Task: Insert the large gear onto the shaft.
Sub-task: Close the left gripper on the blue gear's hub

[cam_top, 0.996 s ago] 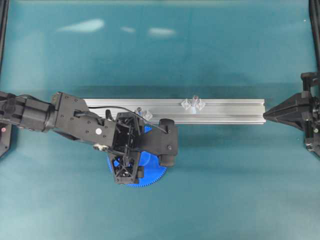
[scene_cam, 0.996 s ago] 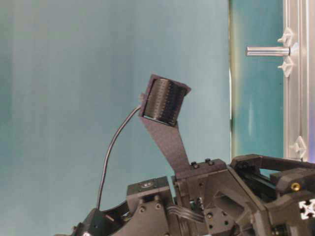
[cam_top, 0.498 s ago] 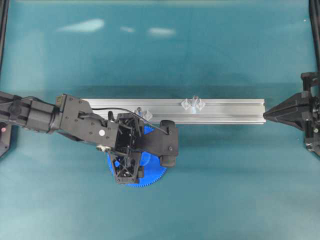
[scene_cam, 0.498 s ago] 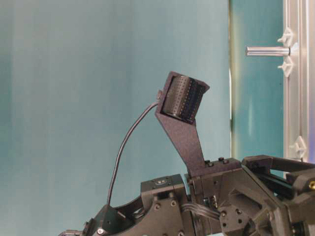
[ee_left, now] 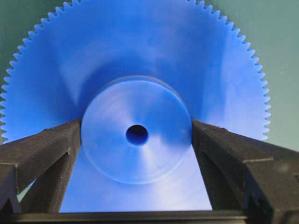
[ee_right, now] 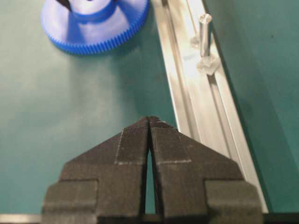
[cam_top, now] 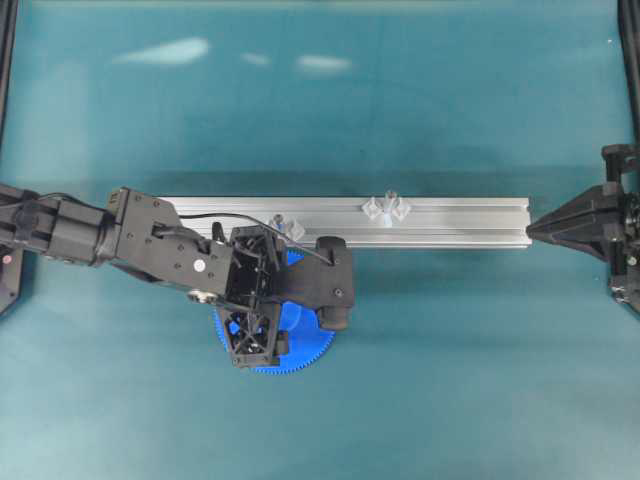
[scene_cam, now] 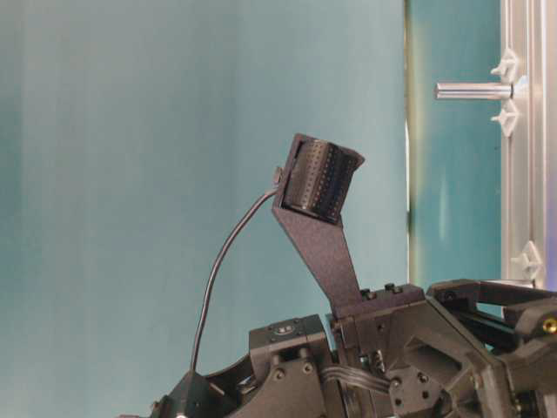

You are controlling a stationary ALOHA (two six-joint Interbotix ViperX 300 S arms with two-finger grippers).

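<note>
No text, label, brand, number or sign can be read in any of the views. The small marks on the black arm housings are too blurred and too small to make out.

A: The gear (ee_left: 140,70) looks like smooth blue plastic, a little glossy. The rail (cam_top: 450,222) is brushed metal.

B: Yes. The table (cam_top: 450,380) is matt, and the fingers (ee_left: 42,149) are rough black plastic.
</note>
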